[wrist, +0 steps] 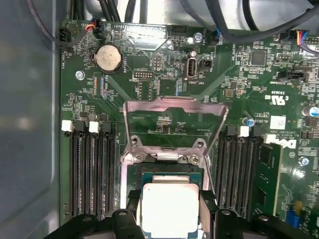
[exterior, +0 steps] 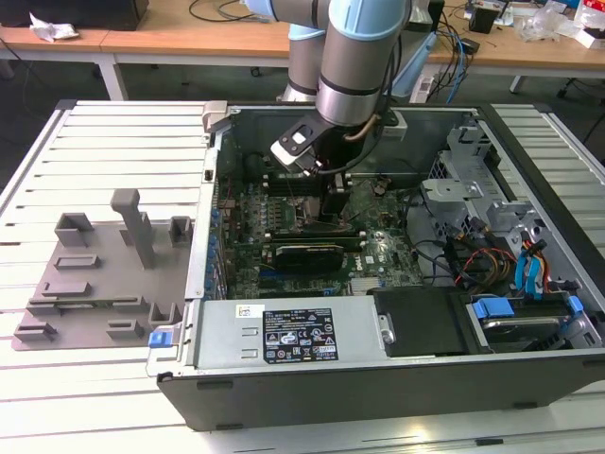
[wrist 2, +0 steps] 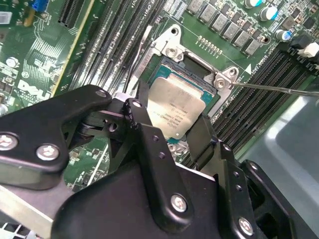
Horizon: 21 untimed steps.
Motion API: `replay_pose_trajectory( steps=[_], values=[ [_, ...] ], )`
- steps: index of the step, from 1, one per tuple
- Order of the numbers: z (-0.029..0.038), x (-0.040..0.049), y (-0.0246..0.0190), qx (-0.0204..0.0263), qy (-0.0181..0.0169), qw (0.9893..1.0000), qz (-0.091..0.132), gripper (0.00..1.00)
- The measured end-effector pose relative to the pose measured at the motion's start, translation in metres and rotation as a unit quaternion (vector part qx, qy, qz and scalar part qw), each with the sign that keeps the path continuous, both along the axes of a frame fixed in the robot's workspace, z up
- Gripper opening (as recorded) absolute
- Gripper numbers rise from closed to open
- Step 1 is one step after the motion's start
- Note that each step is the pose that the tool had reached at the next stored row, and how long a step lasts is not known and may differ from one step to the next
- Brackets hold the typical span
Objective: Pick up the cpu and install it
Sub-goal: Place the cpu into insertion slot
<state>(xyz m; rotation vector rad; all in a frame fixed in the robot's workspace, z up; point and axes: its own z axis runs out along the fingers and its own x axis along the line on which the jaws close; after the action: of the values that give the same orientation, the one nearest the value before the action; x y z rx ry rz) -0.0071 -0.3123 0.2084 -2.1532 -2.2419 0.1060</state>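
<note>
A white slatted table (exterior: 104, 142) carried the open computer case (exterior: 378, 397), which bore a printed label (exterior: 298, 336). Inside the case, the pincer (wrist 2: 169, 118) gripped the cpu (wrist 2: 179, 107) right at the socket (wrist 2: 192, 63).

cpu (wrist 2: 177, 109) between jaws, above socket (wrist 2: 192, 60)

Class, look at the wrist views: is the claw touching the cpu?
Touching. In the first wrist view the claw has its fingers flush against opposite edges of the cpu, with no gap.
</note>
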Motion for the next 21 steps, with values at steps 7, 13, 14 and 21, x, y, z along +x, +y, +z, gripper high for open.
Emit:
replay_pose_trajectory(
  steps=[7,13,14,21],
  values=[
    [-0.0071,-0.0002,0.0028,0.0001,0.0000,1.0000,-0.001,0.55],
    [-0.0106,-0.0007,0.0036,0.0000,0.0000,1.0000,-0.002,0.55],
    [-0.0109,-0.0007,0.0036,0.0000,0.0000,1.0000,-0.002,0.55],
    [-0.0121,-0.0007,0.0036,-0.0001,0.0000,1.0000,-0.002,0.55]
  ],
)
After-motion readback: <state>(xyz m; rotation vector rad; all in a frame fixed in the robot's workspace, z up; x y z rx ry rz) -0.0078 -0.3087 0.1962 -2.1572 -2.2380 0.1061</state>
